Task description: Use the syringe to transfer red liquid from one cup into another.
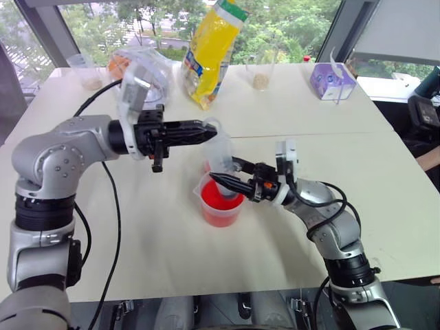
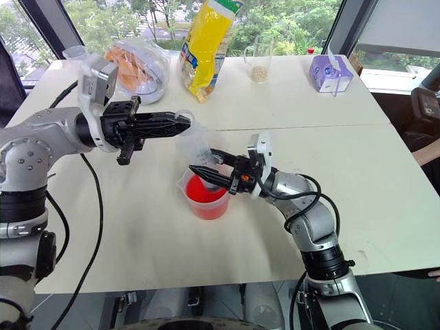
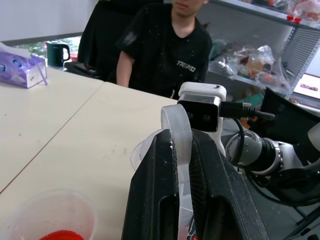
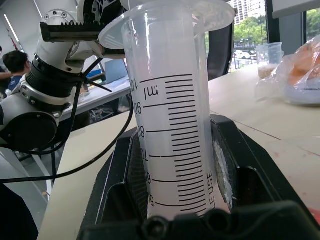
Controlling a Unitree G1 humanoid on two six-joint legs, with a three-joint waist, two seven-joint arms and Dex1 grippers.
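- The left end effector (image 1: 206, 130) reaches in level from the left. Its two black fingers are shut tight on the white plunger (image 3: 181, 150) at the top of the big clear plastic syringe with black marks on its thick barrel (image 4: 172, 130).
- The syringe stands almost straight up, between the two end effectors, with its bottom end down in the wide clear plastic beaker with a spout (image 1: 220, 199).
- The beaker sits on the pale desk (image 1: 137, 240), right under the syringe, and the bright red liquid (image 1: 221, 210) fills its lower part.
- The right end effector (image 1: 223, 181) comes in from the right, lower down. Its fingers are closed around the barrel, just above the beaker's rim.
- I think the step now is to draw liquid up. To do it well, hold the barrel very still, keep the tip under the red liquid, and pull the plunger straight up, slowly, so the beaker does not tip.
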